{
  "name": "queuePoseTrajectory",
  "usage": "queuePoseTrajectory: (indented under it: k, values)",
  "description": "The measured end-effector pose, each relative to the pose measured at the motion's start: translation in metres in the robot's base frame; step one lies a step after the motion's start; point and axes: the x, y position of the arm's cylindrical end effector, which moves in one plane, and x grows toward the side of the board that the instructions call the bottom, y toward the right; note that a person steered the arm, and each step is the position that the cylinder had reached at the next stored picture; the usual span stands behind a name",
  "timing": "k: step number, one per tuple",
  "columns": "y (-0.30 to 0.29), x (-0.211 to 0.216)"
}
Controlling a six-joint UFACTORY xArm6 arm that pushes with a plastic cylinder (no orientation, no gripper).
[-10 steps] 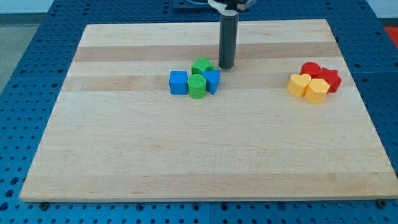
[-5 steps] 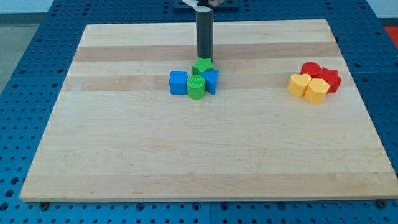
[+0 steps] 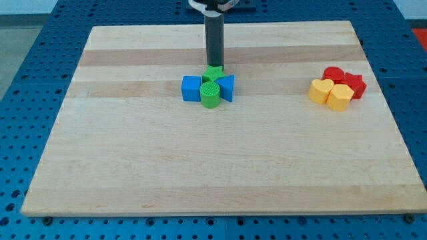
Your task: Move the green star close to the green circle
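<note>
Tip [image 3: 215, 65] is set touching the far side of the green star [image 3: 213, 72], toward the bench's top edge. The star is pressed against the green circle [image 3: 210, 95], just left of the bench's midline, nearer the top edge. No jaws are fitted, only a rod.

1. My tip [image 3: 214, 66] stands just above the green star [image 3: 213, 73], so the star's top side is blocked.
2. The blue cube [image 3: 191, 88], green circle [image 3: 210, 94] and blue triangle [image 3: 227, 86] close its other sides.
3. The red and yellow blocks [image 3: 337, 87] sit well apart at the view's right.
</note>
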Motion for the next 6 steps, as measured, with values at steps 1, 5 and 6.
queuePoseTrajectory:
  k: [1, 5, 6]
  values:
    - [0.0, 0.0]
    - [0.0, 0.013]
    - [0.0, 0.007]
